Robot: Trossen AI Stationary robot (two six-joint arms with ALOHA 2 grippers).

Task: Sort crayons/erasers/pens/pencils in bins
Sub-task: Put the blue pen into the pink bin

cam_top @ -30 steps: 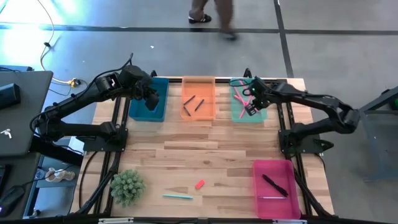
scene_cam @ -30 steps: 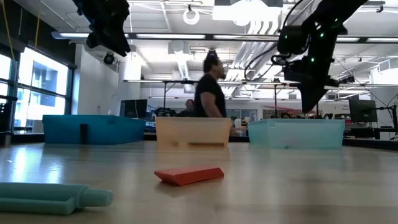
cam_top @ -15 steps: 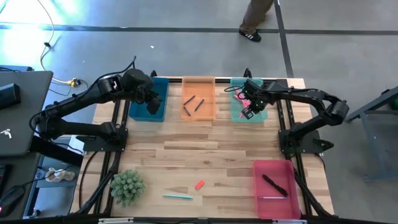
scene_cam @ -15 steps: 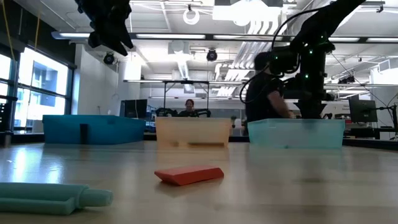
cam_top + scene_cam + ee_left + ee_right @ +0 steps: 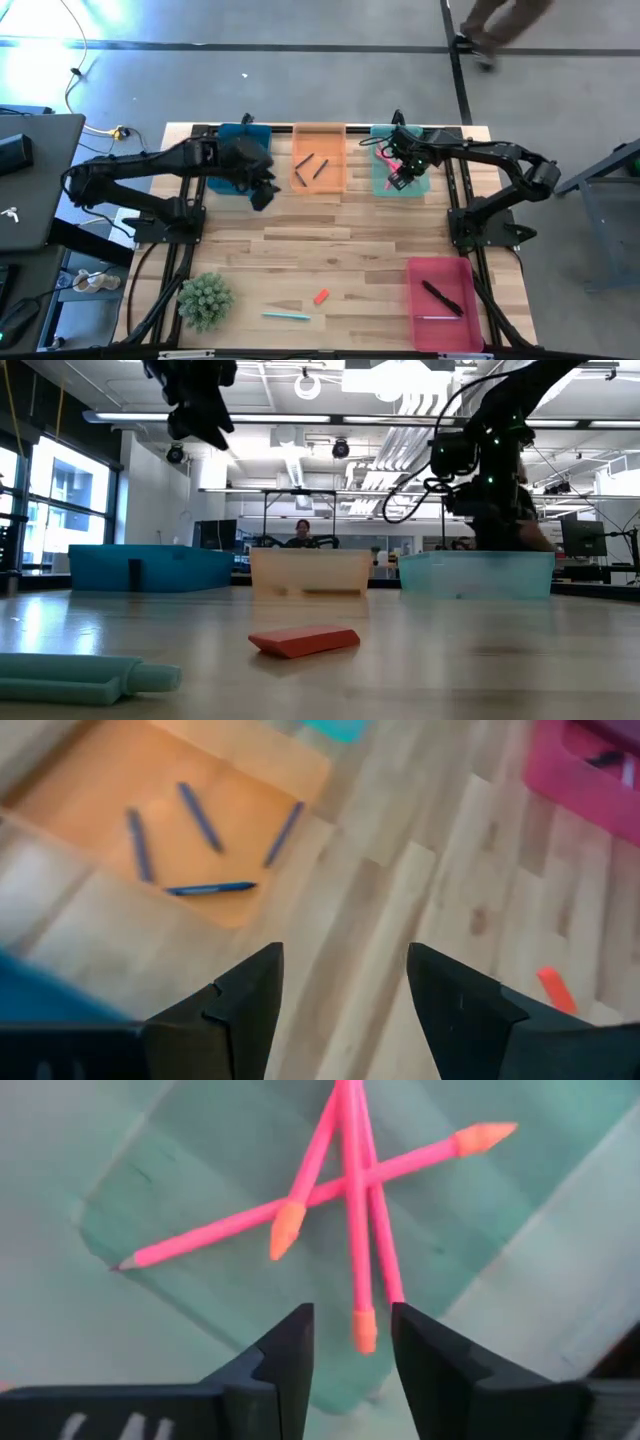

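Observation:
My left gripper (image 5: 262, 194) (image 5: 345, 960) stands open and empty above the wood by the dark blue bin's (image 5: 232, 180) near right corner. The orange bin (image 5: 320, 140) (image 5: 80, 780) holds several dark crayons (image 5: 205, 888). My right gripper (image 5: 400, 178) (image 5: 350, 1320) is open, pointing down into the light green-teal bin (image 5: 382, 186), where several pink pencils (image 5: 345, 1180) lie crossed. One pencil's end (image 5: 364, 1330) lies between the fingers, apart from both. The red-pink bin (image 5: 440, 268) holds pens (image 5: 442, 297). An orange-red eraser (image 5: 321, 296) (image 5: 303, 641) and a light blue pen (image 5: 286, 316) lie on the table.
A small green plant (image 5: 205, 300) stands near the front left. Bare wood lies between the far row of bins and the eraser. A laptop (image 5: 35, 180) sits off the table's left side. A person (image 5: 500, 25) walks on the floor beyond the far edge.
My left gripper has swung from over the dark blue bin toward the table's right and near side, and now hangs past that bin's near right corner. My right gripper has sunk a little into the light green-teal bin. The person behind the table has walked to the right.

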